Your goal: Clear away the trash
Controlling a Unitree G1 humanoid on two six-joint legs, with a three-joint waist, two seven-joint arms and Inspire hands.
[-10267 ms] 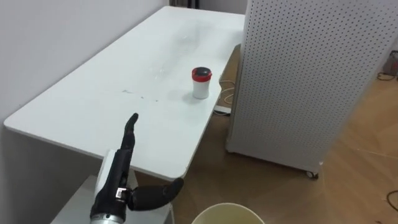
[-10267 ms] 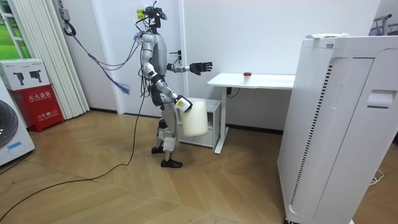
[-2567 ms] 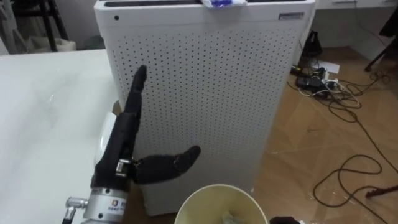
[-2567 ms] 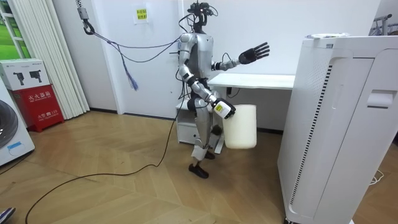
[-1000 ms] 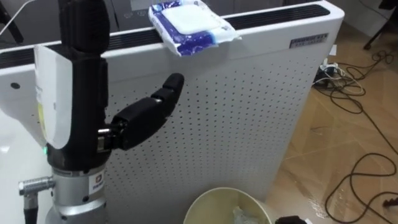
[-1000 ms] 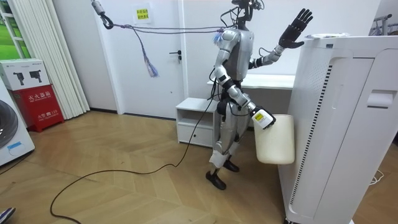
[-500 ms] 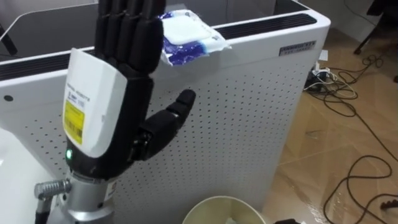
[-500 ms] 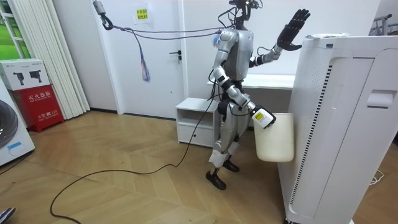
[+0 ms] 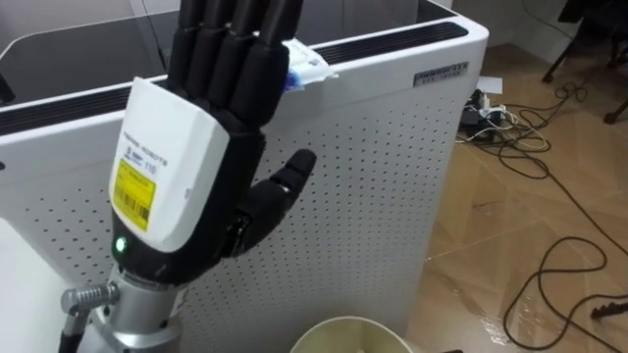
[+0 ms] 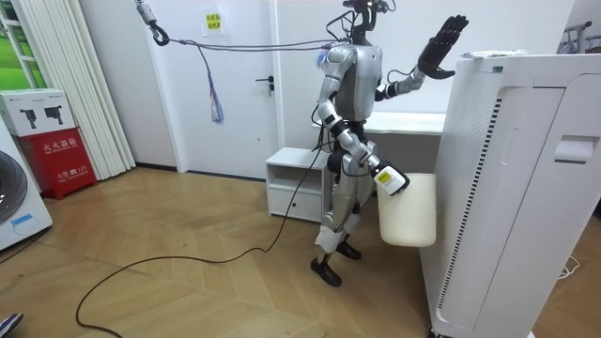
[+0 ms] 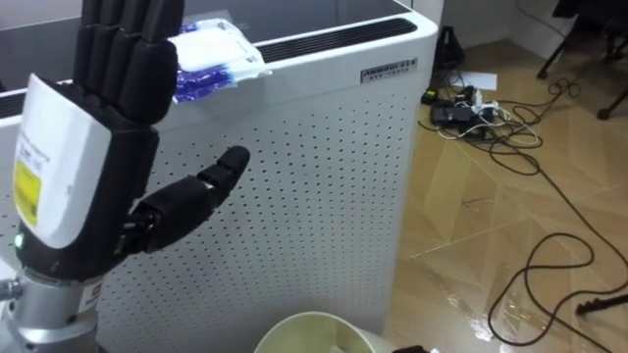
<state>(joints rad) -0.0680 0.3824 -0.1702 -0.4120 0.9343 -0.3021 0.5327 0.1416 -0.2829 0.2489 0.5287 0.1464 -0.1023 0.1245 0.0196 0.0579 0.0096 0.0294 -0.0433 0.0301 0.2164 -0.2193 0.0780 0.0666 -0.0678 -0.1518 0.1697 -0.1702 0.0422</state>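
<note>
High in front of the white machine (image 11: 324,147), your left hand (image 9: 186,176) is up with its fingers straight and holds nothing. Just behind those fingers, at the near edge of the machine's top, lies the packet (image 11: 211,47). It is blue and white and crinkly. It looks light, soft and maybe slippery, so take it round the middle, thumb on one side and fingers on the other. Your right hand (image 10: 387,180) is low at the bin (image 10: 408,211); I cannot tell its hold.

A tall white perforated air purifier (image 11: 324,167) stands just behind the raised robot hand (image 11: 78,167). On its top, beside the fingertips, lies a blue-and-white wipes packet (image 11: 211,49). Right of the hand, cables (image 11: 459,110) lie on the wooden floor (image 11: 471,226).
</note>
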